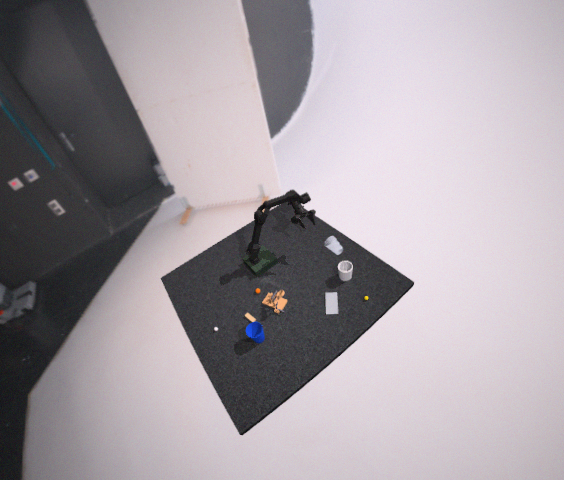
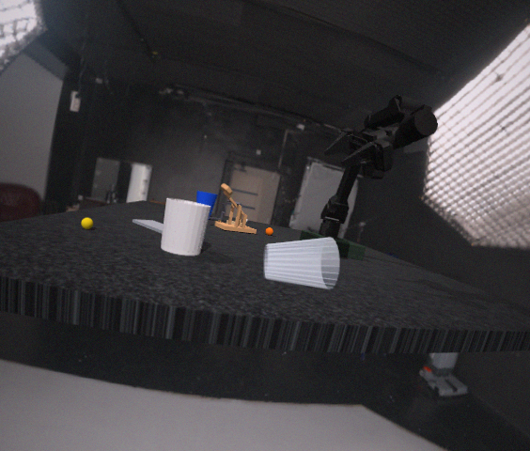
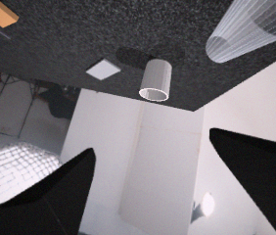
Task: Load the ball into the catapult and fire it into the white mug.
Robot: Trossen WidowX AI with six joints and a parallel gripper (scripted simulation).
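My gripper is open and empty, high above the table on the clear cup's side. The wooden catapult stands mid-table, its arm raised in the exterior view; part of it shows at the top left of the wrist view. An orange ball lies on the table between the catapult and the robot base. The white mug stands upright. A yellow ball lies beyond the mug; a small white ball lies near the left edge.
A clear ribbed cup lies on its side near the mug. A blue cup stands beside a small wooden block. A flat pale slab lies between catapult and yellow ball.
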